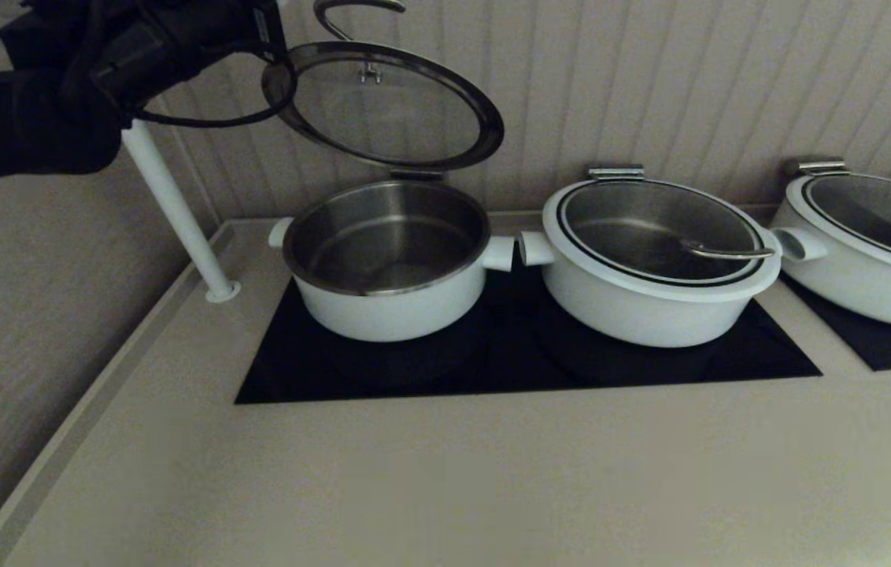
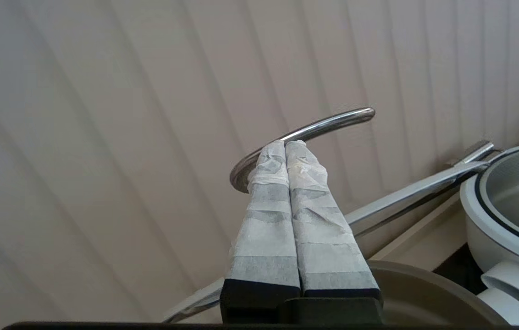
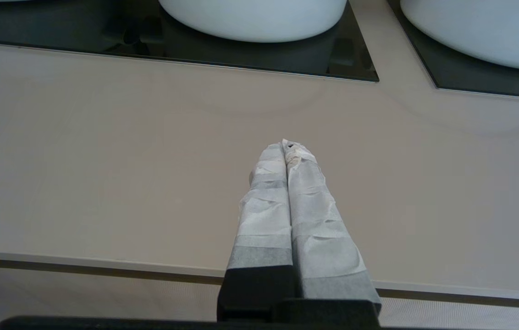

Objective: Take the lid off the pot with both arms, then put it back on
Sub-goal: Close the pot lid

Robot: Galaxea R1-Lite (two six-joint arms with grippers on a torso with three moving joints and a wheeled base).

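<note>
The lid (image 1: 390,102) stands tilted up above the pot (image 1: 390,311), its back edge low at a steel hinge on the pot's far rim. The pot is open and its steel inside is empty. My left gripper (image 2: 285,144) is shut, with its wrapped fingertips near the lid's arched steel handle (image 2: 328,123), which runs across behind them. The lid (image 2: 406,192) shows edge-on in the left wrist view. In the head view only the black left arm (image 1: 138,55) shows, at the top left. My right gripper (image 3: 287,145) is shut on nothing, over the beige counter near its front edge.
Two wider white pots (image 1: 650,303) (image 1: 863,276) with their lids on stand to the right on black cooktops (image 1: 508,370). A white pole (image 1: 174,209) rises from the counter's left rim. A ribbed wall stands close behind the pots.
</note>
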